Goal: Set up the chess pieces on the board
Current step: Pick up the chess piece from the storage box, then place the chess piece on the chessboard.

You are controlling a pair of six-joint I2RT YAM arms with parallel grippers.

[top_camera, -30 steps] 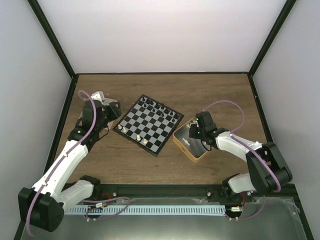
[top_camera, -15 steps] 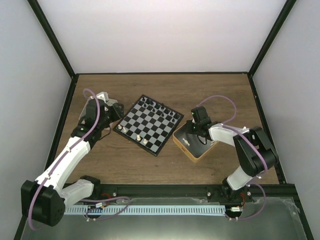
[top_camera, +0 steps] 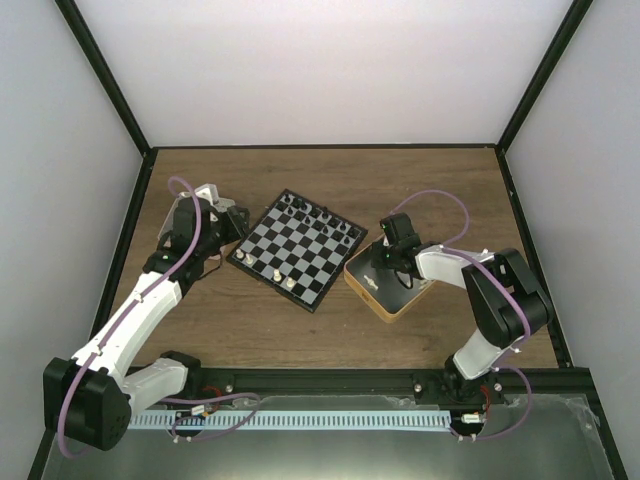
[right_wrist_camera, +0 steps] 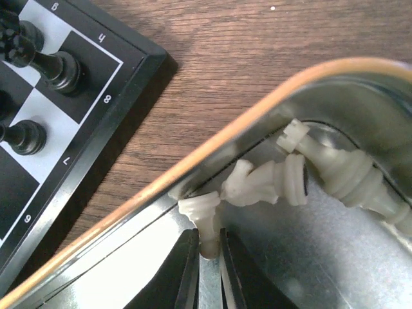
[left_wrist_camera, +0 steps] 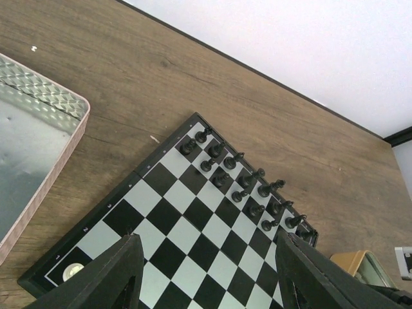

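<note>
The board [top_camera: 296, 250] lies mid-table with black figures along its far edge and four cream chess pieces [top_camera: 278, 273] near its front-left edge. In the right wrist view my right gripper [right_wrist_camera: 207, 243] is down inside the gold-rimmed tin [right_wrist_camera: 193, 168], shut on the stem of a cream chess piece [right_wrist_camera: 205, 215] that lies by the tin's wall. More cream pieces [right_wrist_camera: 273, 181] lie beside it. My left gripper [left_wrist_camera: 207, 257] hovers open over the board [left_wrist_camera: 193, 226], holding nothing; one cream piece [left_wrist_camera: 72, 271] stands on a corner square below it.
A silver tray [left_wrist_camera: 45, 145] sits left of the board under the left arm. Black figures [left_wrist_camera: 248, 187] crowd the board's far rows, and some [right_wrist_camera: 59, 68] stand close to the tin. The board's rim [right_wrist_camera: 125, 90] lies just left of the tin.
The right gripper has dropped further into the tin and its fingers have closed on a cream piece. The left arm shifted slightly and stays open.
</note>
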